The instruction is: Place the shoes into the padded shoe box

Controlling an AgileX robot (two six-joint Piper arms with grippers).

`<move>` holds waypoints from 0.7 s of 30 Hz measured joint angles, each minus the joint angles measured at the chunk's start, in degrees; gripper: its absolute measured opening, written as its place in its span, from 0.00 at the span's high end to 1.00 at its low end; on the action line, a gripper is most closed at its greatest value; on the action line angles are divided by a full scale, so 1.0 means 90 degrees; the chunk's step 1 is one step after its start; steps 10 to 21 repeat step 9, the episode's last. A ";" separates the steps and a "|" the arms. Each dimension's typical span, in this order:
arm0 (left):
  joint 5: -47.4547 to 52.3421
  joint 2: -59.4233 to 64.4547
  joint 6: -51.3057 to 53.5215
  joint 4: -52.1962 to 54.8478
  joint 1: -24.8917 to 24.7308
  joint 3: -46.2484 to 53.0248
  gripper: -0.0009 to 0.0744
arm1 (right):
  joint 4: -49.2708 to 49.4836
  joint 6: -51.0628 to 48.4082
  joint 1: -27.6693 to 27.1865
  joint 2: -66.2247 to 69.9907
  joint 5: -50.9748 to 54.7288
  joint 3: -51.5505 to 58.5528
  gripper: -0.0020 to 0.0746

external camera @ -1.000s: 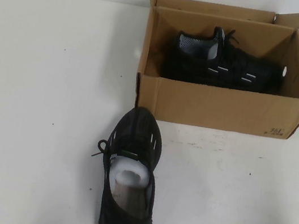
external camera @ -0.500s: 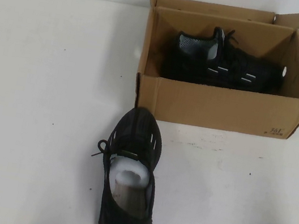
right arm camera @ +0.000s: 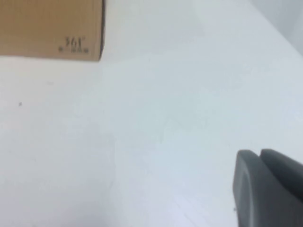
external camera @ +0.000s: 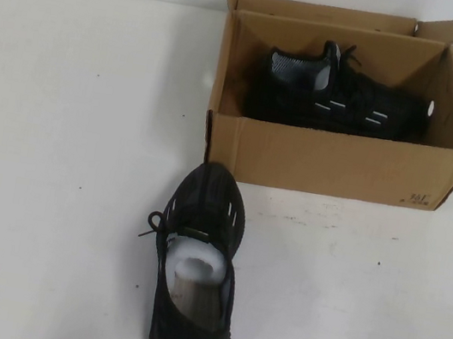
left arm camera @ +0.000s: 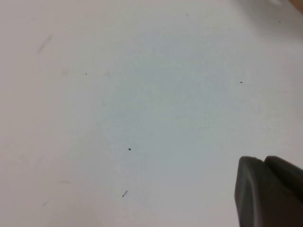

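One black knit sneaker with white dash marks lies on its side inside the brown cardboard shoe box at the back right. The second sneaker stands on the white table in front of the box's left corner, toe toward the box, white paper stuffing showing inside. Neither arm shows in the high view. My left gripper hangs shut and empty over bare table. My right gripper is shut and empty over the table, near the box corner with the dark print.
The white table stretches wide to the left of the box and the loose sneaker. The box flaps stand up at the back. A pale wall runs along the far edge.
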 joint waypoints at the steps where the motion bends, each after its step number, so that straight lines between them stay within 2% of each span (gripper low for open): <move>1: 0.0000 0.0000 0.0000 0.0000 0.0000 0.0000 0.99 | -0.0016 -0.0013 0.0000 0.0000 0.0046 0.0000 0.98; 21: 0.0000 0.0000 0.0000 0.0000 0.0000 0.0000 0.99 | -0.0055 -0.0051 0.0000 0.0000 0.0115 0.0000 0.98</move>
